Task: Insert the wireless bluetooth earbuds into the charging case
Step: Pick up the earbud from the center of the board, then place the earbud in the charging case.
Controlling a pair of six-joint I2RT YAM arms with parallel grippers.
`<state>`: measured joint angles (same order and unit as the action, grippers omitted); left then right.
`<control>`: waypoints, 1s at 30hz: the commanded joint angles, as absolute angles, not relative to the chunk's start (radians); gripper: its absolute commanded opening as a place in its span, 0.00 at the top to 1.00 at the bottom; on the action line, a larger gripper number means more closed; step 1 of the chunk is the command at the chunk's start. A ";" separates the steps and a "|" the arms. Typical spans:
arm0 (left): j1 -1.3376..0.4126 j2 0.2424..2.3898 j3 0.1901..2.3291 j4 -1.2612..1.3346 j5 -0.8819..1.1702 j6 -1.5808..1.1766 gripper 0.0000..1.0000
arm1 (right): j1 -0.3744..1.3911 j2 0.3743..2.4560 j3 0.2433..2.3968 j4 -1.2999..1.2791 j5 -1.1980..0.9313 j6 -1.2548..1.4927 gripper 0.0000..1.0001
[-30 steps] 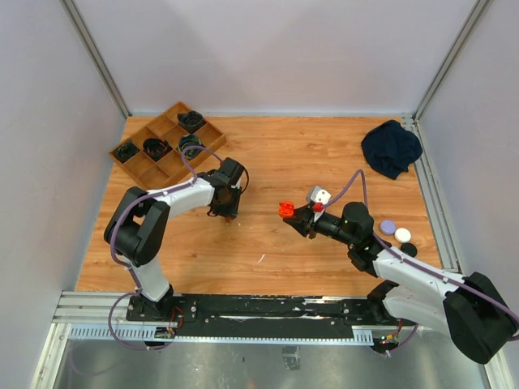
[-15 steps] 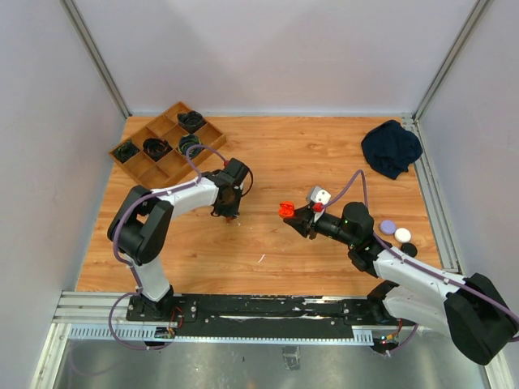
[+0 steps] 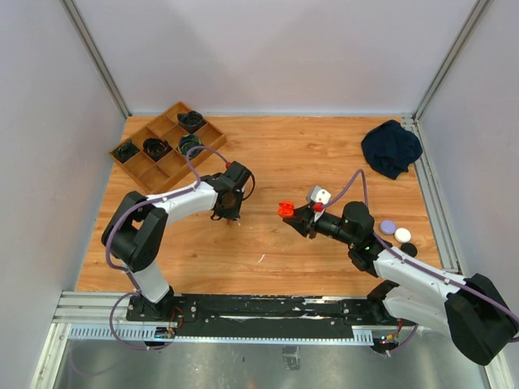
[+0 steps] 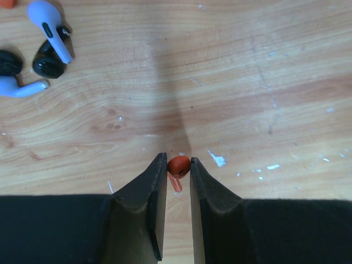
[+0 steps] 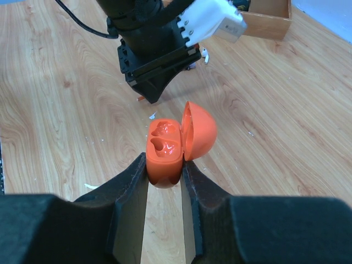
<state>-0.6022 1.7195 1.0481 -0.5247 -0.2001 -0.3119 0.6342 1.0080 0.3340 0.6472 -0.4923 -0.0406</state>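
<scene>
My left gripper (image 4: 178, 163) is shut on a small red-orange earbud (image 4: 179, 165), pinched between the fingertips just above the wood, stem pointing back between the fingers. In the top view this gripper (image 3: 230, 214) is left of centre. My right gripper (image 5: 165, 165) is shut on the open orange charging case (image 5: 164, 149), lid (image 5: 199, 131) swung to the right and two empty wells showing. The case (image 3: 285, 209) is held above the table, right of the left gripper. Lavender-blue earbuds (image 4: 50, 26) and dark earbuds (image 4: 47, 62) lie at the upper left of the left wrist view.
A wooden compartment tray (image 3: 136, 164) with black cables stands at the back left. A dark blue cloth (image 3: 391, 147) lies at the back right. Round lavender (image 3: 388, 227), white (image 3: 402, 235) and black (image 3: 409, 250) cases sit beside the right arm.
My left gripper has shifted slightly right toward the table's middle. The right arm and the orange case have stayed in place.
</scene>
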 commanded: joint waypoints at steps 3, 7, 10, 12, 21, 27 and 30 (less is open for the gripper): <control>-0.650 1.542 1.049 -0.455 -0.261 -0.313 0.82 | 0.621 0.999 0.355 0.742 -0.515 -0.041 0.90; -0.690 1.438 1.038 -0.380 -0.288 -0.310 0.82 | 0.621 0.997 0.355 0.774 -0.509 -0.044 0.89; -0.710 1.361 1.008 -0.310 -0.283 -0.308 0.82 | 0.622 1.004 0.362 0.798 -0.509 -0.035 0.89; -0.723 1.314 0.985 -0.268 -0.281 -0.299 0.82 | 0.623 1.014 0.367 0.822 -0.515 -0.020 0.89; -0.774 1.097 0.849 0.008 -0.152 -0.252 0.83 | 0.624 1.069 0.358 0.988 -0.586 0.034 0.89; -0.791 0.983 0.730 0.203 -0.015 -0.198 0.81 | 0.623 1.095 0.360 1.071 -0.615 0.058 0.89; -0.792 0.953 0.687 0.274 0.051 -0.174 0.80 | 0.624 1.108 0.367 1.111 -0.631 0.086 0.89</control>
